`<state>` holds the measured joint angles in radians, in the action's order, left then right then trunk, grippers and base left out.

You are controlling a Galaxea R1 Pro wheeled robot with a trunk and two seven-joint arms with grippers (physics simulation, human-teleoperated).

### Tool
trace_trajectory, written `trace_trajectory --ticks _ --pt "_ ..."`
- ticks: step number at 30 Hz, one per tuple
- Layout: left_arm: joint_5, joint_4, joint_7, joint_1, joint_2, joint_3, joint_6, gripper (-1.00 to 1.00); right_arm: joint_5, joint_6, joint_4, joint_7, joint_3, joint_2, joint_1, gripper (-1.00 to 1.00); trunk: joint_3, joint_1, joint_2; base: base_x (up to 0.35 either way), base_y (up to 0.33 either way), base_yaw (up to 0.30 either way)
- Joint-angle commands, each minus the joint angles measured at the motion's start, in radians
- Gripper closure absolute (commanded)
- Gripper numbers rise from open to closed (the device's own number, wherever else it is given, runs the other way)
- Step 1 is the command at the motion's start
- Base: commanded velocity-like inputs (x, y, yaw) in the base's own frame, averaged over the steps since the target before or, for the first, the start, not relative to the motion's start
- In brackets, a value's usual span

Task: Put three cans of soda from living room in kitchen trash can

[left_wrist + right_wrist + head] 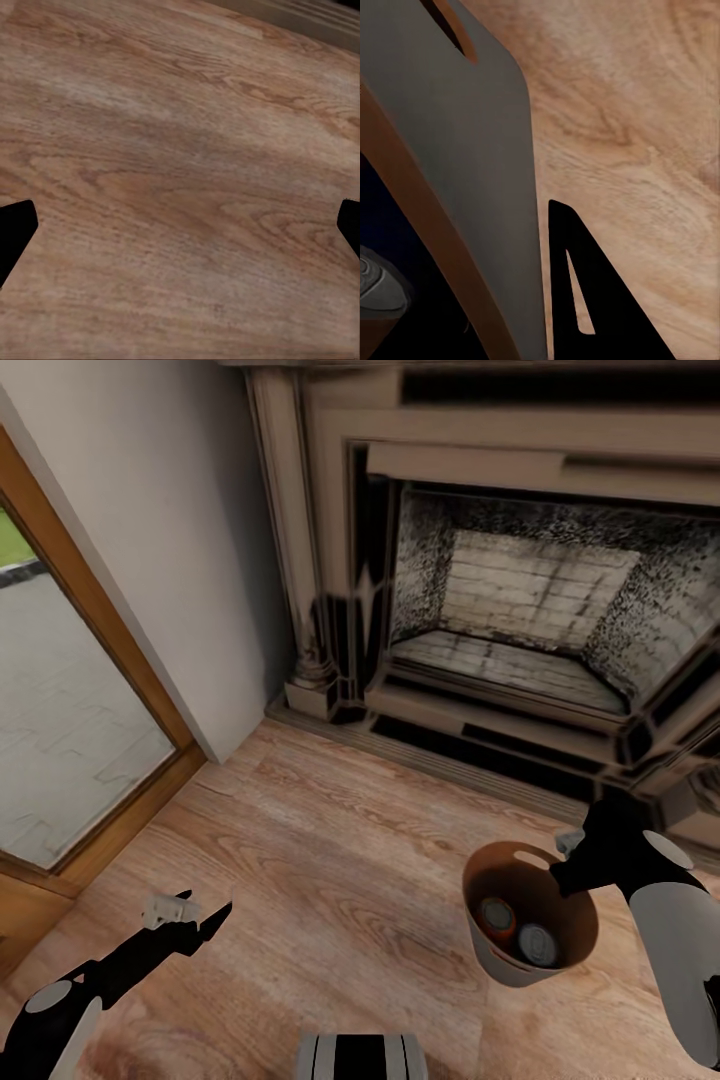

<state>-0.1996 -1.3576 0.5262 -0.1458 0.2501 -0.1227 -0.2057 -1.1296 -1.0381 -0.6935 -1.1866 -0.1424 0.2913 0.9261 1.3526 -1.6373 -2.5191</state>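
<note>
The tash can, a grey bin with a brown inside, hangs just above the pale wood floor at the right of the head view. Two cans of soda lie inside it, one orange and one dark blue. My right gripper is shut on the bin's far rim. In the right wrist view the grey wall with its handle hole is close up, one black finger lies outside it, and a silver can top shows inside. My left gripper is open over bare floor.
A brick fireplace with a raised hearth stands straight ahead. A glass door in a wood frame fills the left side, with a plain wall between them. Wood floor spreads in front of my base.
</note>
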Motion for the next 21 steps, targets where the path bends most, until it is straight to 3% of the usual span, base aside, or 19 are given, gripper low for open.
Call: trace_trajectory --ticks 1,15,21 --pt "0.000 0.000 0.000 0.000 0.000 0.000 0.000 -1.00 0.011 -0.009 0.000 -0.004 0.000 0.000 0.000 1.00 0.004 0.000 0.000 0.000 0.000 0.000" --pt "0.002 0.002 -0.009 0.000 0.000 0.000 0.000 -1.00 0.011 -0.009 0.002 -0.002 -0.001 -0.006 0.000 1.00 0.043 -0.005 -0.003 0.000 0.000 0.000" --pt "0.002 0.003 -0.035 0.000 0.000 0.000 0.001 -1.00 0.011 -0.009 0.002 -0.002 -0.002 -0.007 0.000 1.00 0.043 -0.005 -0.003 0.000 0.000 0.000"
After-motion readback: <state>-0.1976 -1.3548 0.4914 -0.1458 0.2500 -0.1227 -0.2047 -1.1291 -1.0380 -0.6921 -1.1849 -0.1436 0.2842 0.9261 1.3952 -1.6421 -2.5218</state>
